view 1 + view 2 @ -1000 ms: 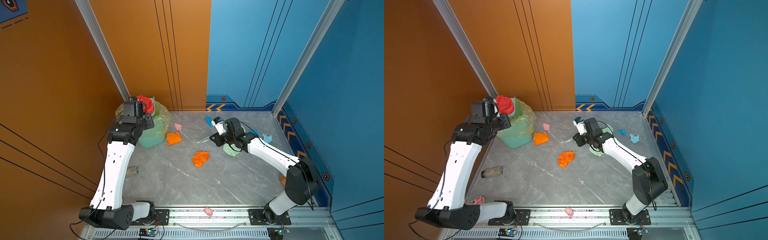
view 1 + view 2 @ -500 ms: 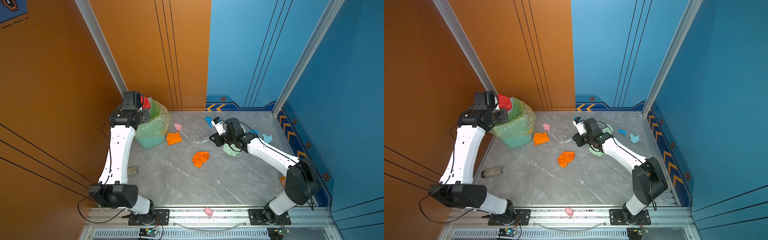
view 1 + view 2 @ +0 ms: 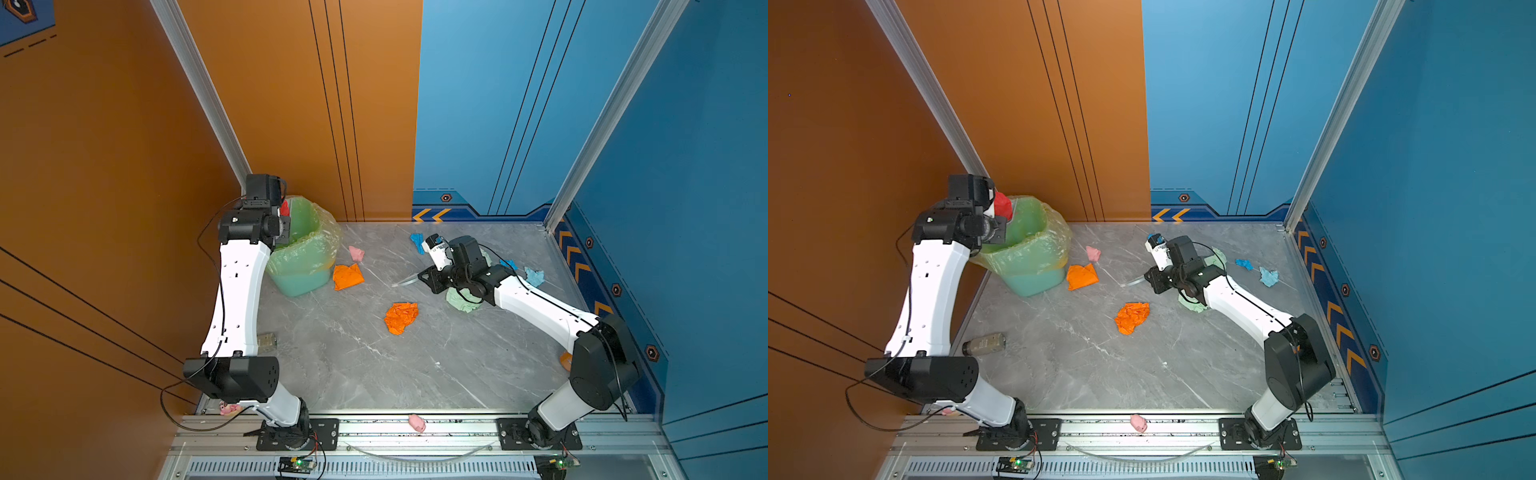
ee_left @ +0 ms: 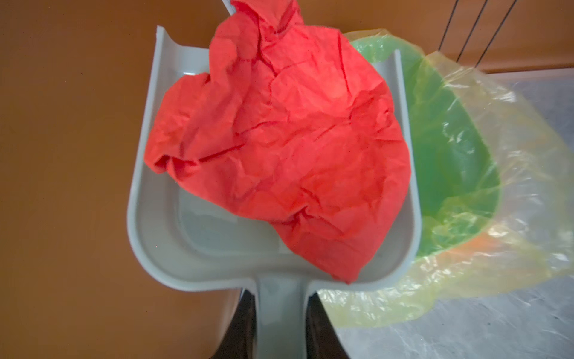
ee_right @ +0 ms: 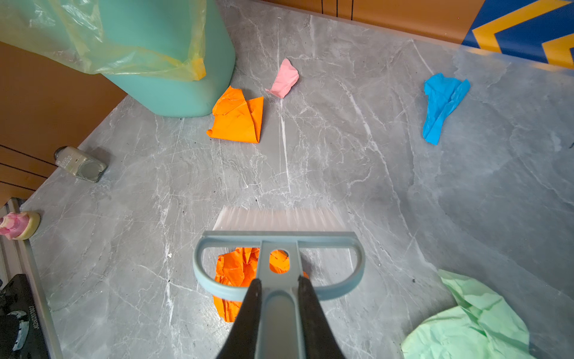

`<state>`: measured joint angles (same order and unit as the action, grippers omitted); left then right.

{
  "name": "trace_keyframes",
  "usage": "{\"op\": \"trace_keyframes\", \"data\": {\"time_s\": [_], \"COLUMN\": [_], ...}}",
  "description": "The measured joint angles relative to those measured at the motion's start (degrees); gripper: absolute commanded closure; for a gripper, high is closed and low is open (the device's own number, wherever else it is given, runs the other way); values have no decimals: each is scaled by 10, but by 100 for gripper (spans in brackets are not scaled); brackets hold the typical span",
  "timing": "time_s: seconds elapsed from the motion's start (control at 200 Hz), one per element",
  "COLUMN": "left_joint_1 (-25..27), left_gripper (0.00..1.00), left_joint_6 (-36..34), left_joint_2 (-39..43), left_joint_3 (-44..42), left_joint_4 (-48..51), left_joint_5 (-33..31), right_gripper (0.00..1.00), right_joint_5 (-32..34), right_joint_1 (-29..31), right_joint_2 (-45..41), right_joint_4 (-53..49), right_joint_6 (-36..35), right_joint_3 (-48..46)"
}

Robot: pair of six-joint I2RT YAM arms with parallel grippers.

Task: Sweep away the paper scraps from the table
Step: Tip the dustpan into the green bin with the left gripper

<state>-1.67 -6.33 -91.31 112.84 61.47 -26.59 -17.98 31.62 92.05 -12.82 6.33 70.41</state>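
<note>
Left wrist view: clamps grey plastic dustpan (image 4: 161, 217) w/ left gripper (image 4: 281, 310), crumpled red paper scrap (image 4: 279, 140) inside, by green bag-lined bin (image 4: 450, 171). Clamps pale-blue brush (image 5: 279, 239) w/ right gripper (image 5: 278, 279).

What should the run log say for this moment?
left gripper: shut on dustpan, red scrap aboard, at bin | right gripper: shut on brush | paper scraps on table

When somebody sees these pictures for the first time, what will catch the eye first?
The big red scrap in the grey dustpan, which the left pincer holds at the rim of the green lined bin in the far left corner. Next, a crumpled orange scrap and a flatter orange scrap on the grey marble table, near the brush that the right pincer grips.
</note>
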Motion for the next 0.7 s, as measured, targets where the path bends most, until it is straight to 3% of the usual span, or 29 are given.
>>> {"op": "trace_keyframes", "data": {"time_s": [0.701], "left_joint_1": [23], "left_gripper": [100], "left_joint_6": [-182], "left_joint_2": [-51], "left_joint_3": [4], "left_joint_4": [10], "left_joint_5": [-191], "right_gripper": [100], "right_joint_5": [2], "right_joint_1": [17], "right_joint_2": [-6], "right_joint_4": [13], "right_joint_6": [1], "right_joint_3": [-11]}}
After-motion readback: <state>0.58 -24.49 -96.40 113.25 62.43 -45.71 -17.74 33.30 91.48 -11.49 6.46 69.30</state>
